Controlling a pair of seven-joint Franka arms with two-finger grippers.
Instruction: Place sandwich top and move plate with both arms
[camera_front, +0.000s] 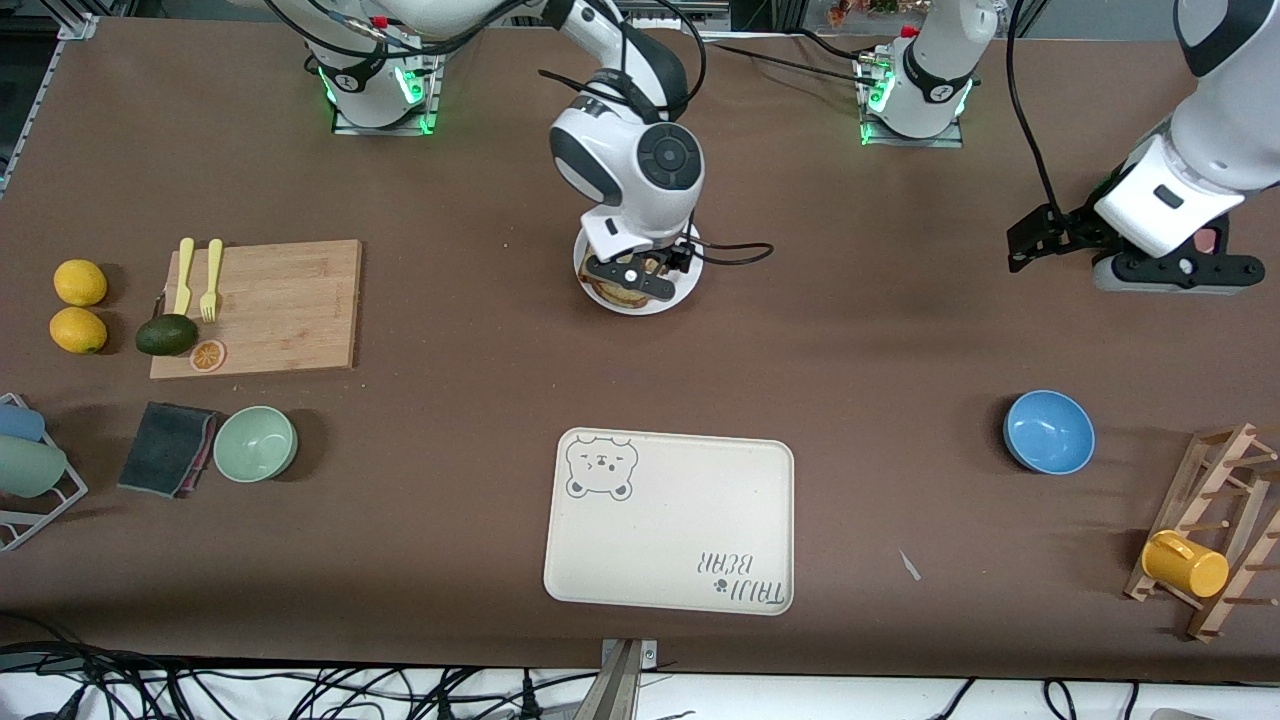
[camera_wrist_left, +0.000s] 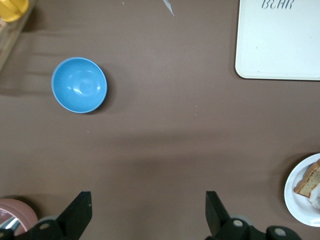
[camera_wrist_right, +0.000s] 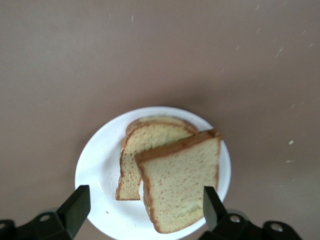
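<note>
The white plate (camera_front: 672, 296) lies mid-table near the arms' bases. In the right wrist view the plate (camera_wrist_right: 97, 170) carries two bread slices. The sandwich top (camera_wrist_right: 182, 182) lies skewed over the lower slice (camera_wrist_right: 137, 150), and a sliver of white shows between them. My right gripper (camera_front: 640, 275) hangs well above the plate, open, with its fingers above the top slice and not touching it (camera_wrist_right: 144, 205). My left gripper (camera_front: 1030, 240) waits open and empty over bare table toward the left arm's end (camera_wrist_left: 148, 210). The left wrist view catches the plate's edge (camera_wrist_left: 297, 195).
A cream bear-print tray (camera_front: 670, 520) lies nearer the front camera than the plate. A blue bowl (camera_front: 1048, 431) and a wooden rack with a yellow mug (camera_front: 1185, 563) are toward the left arm's end. A cutting board (camera_front: 265, 305), green bowl (camera_front: 255, 443) and lemons (camera_front: 79, 305) are toward the right arm's end.
</note>
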